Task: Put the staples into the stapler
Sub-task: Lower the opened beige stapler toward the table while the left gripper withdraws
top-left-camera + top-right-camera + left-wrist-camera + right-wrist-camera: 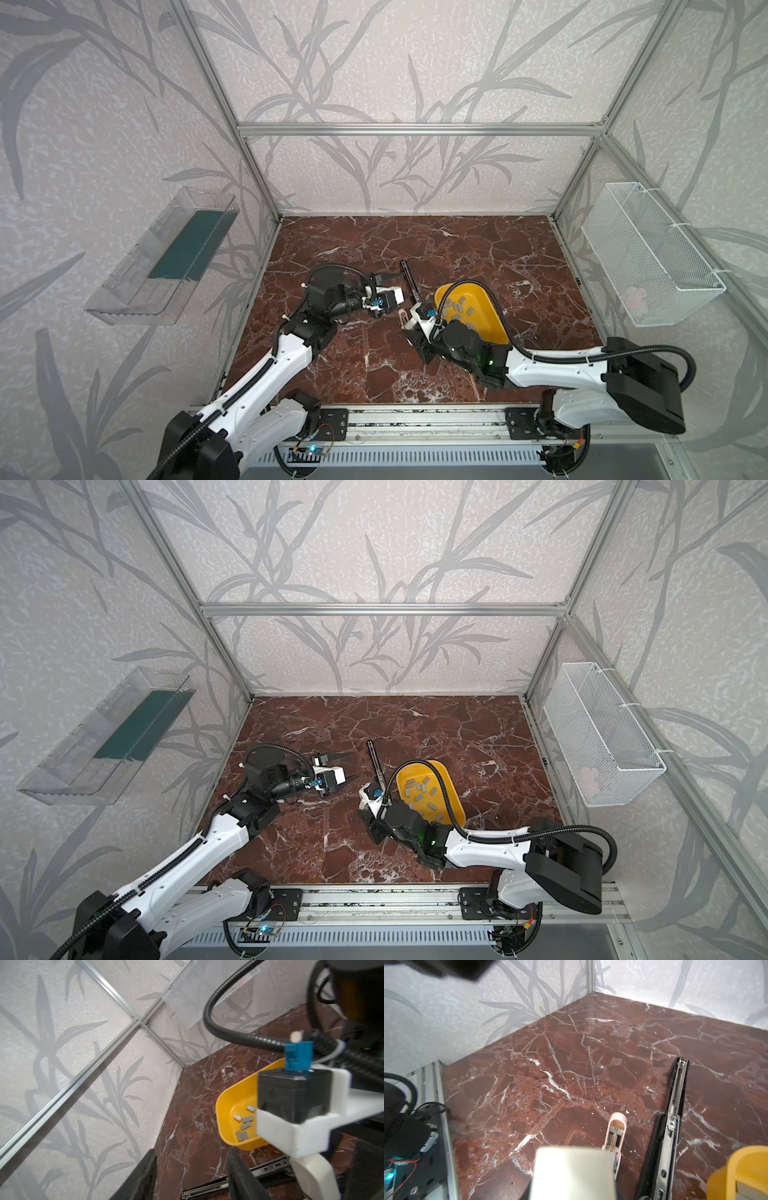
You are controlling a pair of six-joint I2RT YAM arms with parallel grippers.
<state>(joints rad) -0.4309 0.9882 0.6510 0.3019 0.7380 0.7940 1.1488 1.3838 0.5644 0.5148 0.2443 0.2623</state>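
Just beside your right gripper (412, 328), on its side away from the left gripper (348, 766), the staples (419, 796) lie loose in a yellow tray (228, 1095). They are about a dozen short, flat, dull-grey strips, scattered at all angles, some touching. Your left gripper has its fingers apart with nothing between them. Between the two grippers a black stapler (409, 279) lies opened flat on the tabletop (415, 241). A pink stapler (615, 1132), hinged open, sits at the right gripper; you cannot tell whether that gripper is clamped on it.
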